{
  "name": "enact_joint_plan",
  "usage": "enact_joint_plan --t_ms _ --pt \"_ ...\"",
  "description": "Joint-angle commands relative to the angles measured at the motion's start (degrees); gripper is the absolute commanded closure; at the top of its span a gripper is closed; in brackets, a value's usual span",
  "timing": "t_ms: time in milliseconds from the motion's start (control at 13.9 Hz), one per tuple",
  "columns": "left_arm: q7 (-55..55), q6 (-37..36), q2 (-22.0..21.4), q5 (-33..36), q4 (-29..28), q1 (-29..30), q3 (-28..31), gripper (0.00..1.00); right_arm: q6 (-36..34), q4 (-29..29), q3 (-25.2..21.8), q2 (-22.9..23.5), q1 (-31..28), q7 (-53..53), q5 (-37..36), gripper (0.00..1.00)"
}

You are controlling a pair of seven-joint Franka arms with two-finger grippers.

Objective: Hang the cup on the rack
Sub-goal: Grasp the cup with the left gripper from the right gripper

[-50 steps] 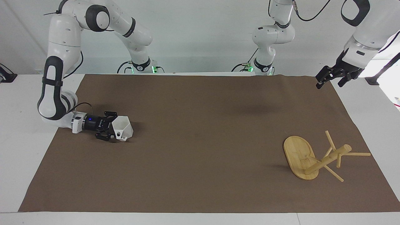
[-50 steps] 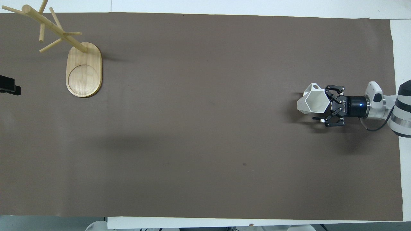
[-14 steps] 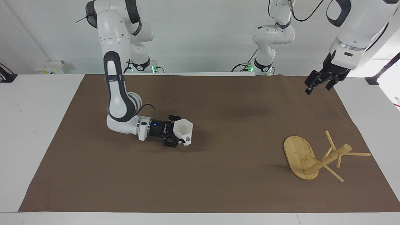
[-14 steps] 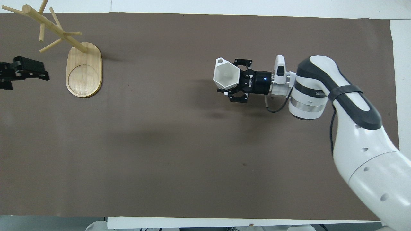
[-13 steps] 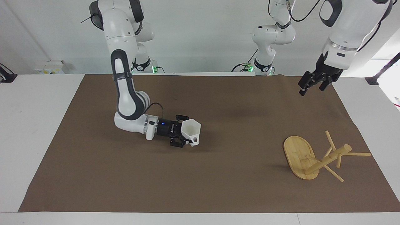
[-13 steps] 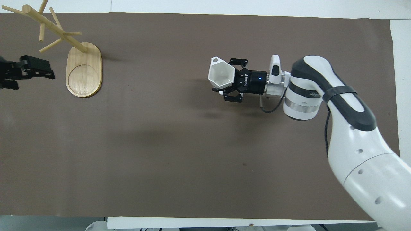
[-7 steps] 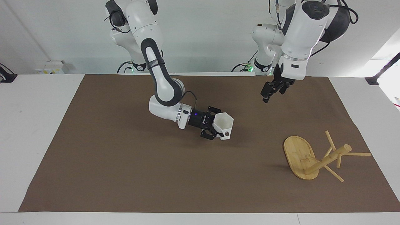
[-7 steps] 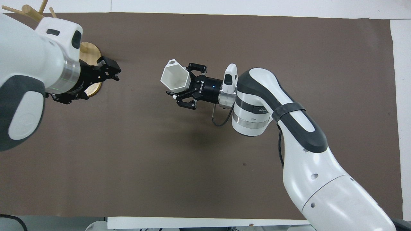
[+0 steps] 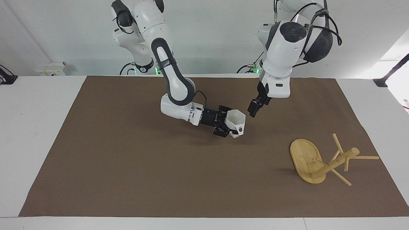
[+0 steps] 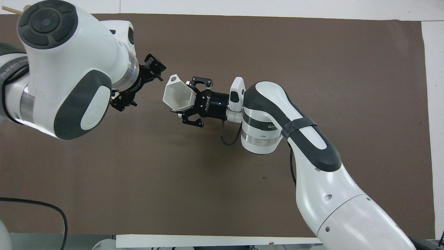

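Your right gripper (image 9: 229, 127) is clamped on the cup (image 9: 236, 126), holding it upright above the middle of the brown mat (image 9: 127, 166) with the rim turned up; your left gripper (image 9: 256, 108) hangs just beside it, apparently not touching, fingers spread apart. The rack (image 9: 322, 161) stands upright on the mat toward the left arm's end, near the mat's edge and well apart from both grippers. Around the 2 grippers the mat is bare, with white table (image 9: 35, 127) bordering it.
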Motion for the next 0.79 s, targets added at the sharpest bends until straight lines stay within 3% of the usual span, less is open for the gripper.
enact_joint_plan --t_ms 0,287,431,646,718 --pt "-1.85 1.88 -0.78 -0.66 -2.77 -2.02 0.67 0.03 0.02 -0.27 -0.05 -0.45 0.78 -1.49 2.46 0.85" --pt "-4.73 3.12 -3.15 -1.10 -7.71 -3.08 0.50 0.10 0.02 -0.27 -0.05 -0.45 1.49 -1.58 4.75 0.85" --pt "-5.10 3.12 -3.15 -1.19 -7.71 -3.52 0.50 0.21 0.02 -0.18 -0.05 -0.45 1.49 -1.58 4.67 0.85" --pt "-3.96 5.31 -3.33 -1.36 -9.02 -3.17 0.50 0.84 0.02 -0.18 -0.05 -0.45 1.49 -1.58 4.67 0.84" --pt "-3.52 6.54 -3.85 -1.36 -10.16 -3.26 0.50 0.92 0.54 -0.09 -0.05 -0.45 1.49 -1.58 4.67 0.84"
